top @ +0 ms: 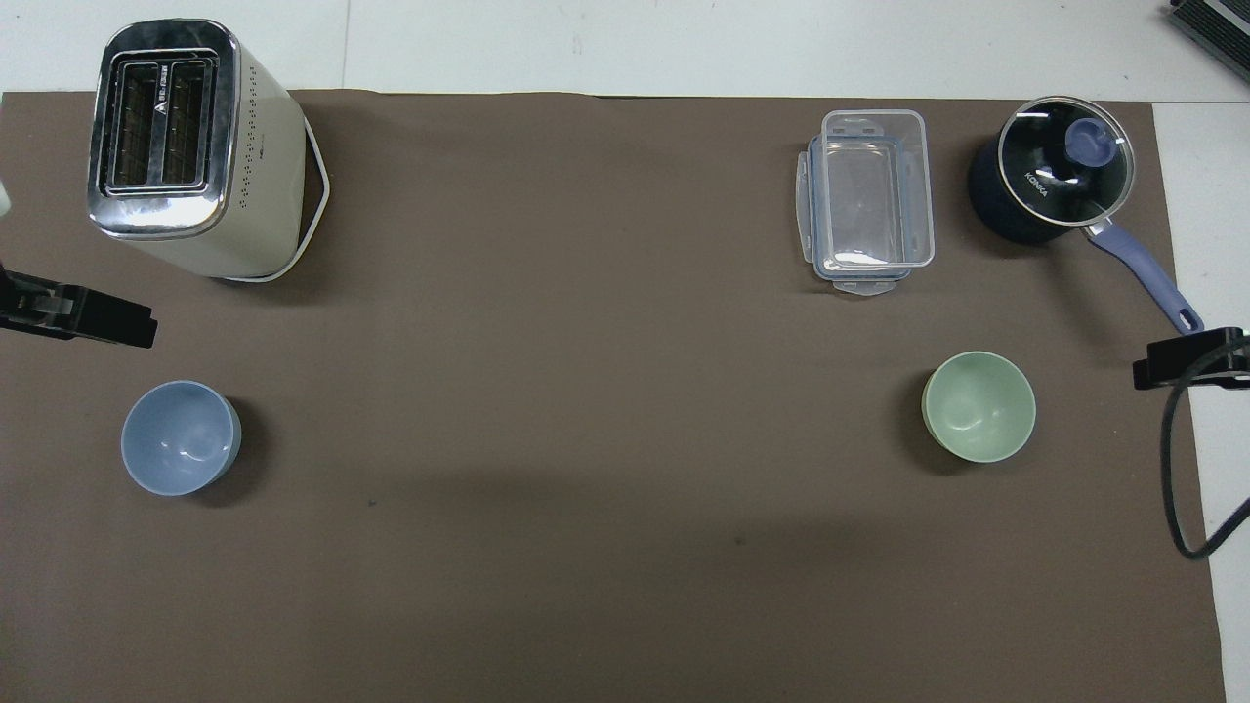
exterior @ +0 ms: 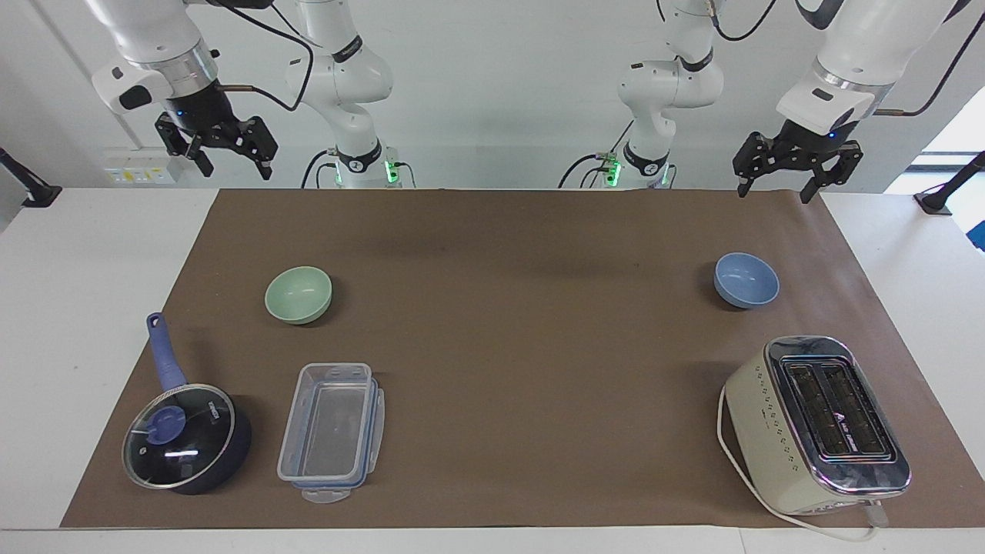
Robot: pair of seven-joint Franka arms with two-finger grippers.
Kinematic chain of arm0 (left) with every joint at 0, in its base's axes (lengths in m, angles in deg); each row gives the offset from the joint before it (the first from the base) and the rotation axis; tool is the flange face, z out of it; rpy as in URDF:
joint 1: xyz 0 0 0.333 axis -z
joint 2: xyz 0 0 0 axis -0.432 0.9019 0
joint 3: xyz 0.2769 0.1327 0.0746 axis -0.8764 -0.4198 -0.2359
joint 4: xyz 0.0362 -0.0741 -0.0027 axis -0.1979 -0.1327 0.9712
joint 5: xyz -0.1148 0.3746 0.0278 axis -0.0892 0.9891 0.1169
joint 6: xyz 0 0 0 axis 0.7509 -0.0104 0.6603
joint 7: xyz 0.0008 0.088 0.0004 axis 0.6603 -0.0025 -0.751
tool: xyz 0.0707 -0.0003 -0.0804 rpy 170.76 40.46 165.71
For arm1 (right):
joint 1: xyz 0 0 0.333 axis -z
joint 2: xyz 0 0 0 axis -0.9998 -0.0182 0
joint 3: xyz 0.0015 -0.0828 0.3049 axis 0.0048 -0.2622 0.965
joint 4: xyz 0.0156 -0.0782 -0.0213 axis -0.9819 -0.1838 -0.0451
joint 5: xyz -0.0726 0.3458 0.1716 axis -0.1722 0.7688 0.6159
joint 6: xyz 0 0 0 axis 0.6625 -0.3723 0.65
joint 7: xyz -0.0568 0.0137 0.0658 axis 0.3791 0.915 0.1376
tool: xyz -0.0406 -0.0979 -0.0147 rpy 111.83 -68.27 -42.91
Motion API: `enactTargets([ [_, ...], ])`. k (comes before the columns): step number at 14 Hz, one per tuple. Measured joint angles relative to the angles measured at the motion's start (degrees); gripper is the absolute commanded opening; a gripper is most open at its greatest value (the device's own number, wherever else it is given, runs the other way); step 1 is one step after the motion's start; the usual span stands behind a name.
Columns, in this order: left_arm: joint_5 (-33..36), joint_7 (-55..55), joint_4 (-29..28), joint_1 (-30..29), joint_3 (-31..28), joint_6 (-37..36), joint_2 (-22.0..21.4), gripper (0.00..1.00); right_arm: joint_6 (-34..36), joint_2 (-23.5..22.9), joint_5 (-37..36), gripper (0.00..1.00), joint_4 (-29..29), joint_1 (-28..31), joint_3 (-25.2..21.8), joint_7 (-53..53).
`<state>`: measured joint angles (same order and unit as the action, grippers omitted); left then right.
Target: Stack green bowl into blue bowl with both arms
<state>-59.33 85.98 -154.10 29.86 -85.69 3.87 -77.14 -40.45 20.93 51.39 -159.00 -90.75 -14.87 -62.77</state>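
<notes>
The green bowl stands upright and empty on the brown mat toward the right arm's end. The blue bowl stands upright and empty toward the left arm's end, well apart from the green one. My right gripper hangs open and empty, raised over the mat's side at its own end. My left gripper hangs open and empty, raised over the mat's side at its own end. In the overhead view only the tips of the left gripper and the right gripper show.
A dark-blue saucepan with a glass lid and a clear plastic container lie farther from the robots than the green bowl. A cream toaster with its cord lies farther from the robots than the blue bowl.
</notes>
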Motion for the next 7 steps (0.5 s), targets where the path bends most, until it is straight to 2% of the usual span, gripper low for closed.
enactTargets([
  [7, 0.00, 0.00, 0.00, 0.00, 0.00, 0.00, 0.00, 1.00, 0.01, -0.79, 0.20, 1.00, 0.76, -0.10, 0.06, 0.09],
])
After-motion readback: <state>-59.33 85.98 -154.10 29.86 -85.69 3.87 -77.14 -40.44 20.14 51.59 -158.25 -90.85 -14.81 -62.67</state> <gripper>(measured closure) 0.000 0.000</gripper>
